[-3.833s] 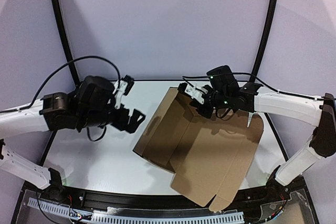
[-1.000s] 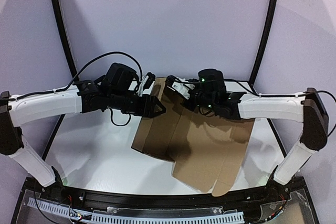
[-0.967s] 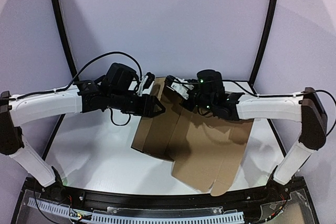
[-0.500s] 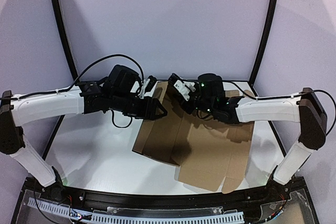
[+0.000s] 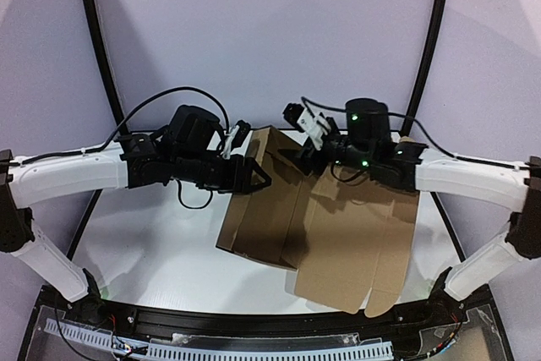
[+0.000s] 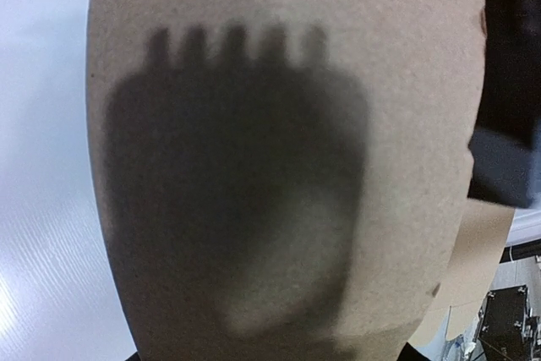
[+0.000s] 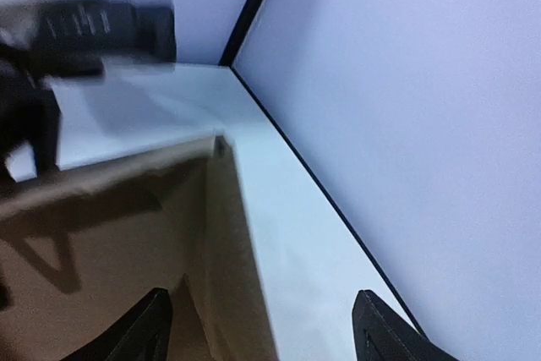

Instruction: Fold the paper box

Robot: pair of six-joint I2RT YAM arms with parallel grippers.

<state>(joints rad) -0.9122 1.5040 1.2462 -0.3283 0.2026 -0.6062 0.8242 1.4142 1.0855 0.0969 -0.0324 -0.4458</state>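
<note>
The white tabletop [image 5: 152, 243] fills the floor of the enclosure, with pale walls behind it. The paper box [image 5: 355, 234] lies on it right of centre. Most of it is an open brown sheet reaching toward the front rail, and its left section is folded up along a crease into a standing wall.

The 2 arms reach in from either side and meet over the box's far end. The left arm [image 5: 76, 173] stretches across from the left, and the right arm [image 5: 465, 177] comes in from the right, above the far flap.

The left claw [image 5: 254, 177] sits right at the raised wall. In its wrist view cardboard fills nearly everything, with the other claw dark at the right edge, and I cannot tell whether it is clamped. The right claw [image 7: 266, 331] has its 2 fingertips spread wide apart with nothing gripped, just above the box's far corner.
</note>
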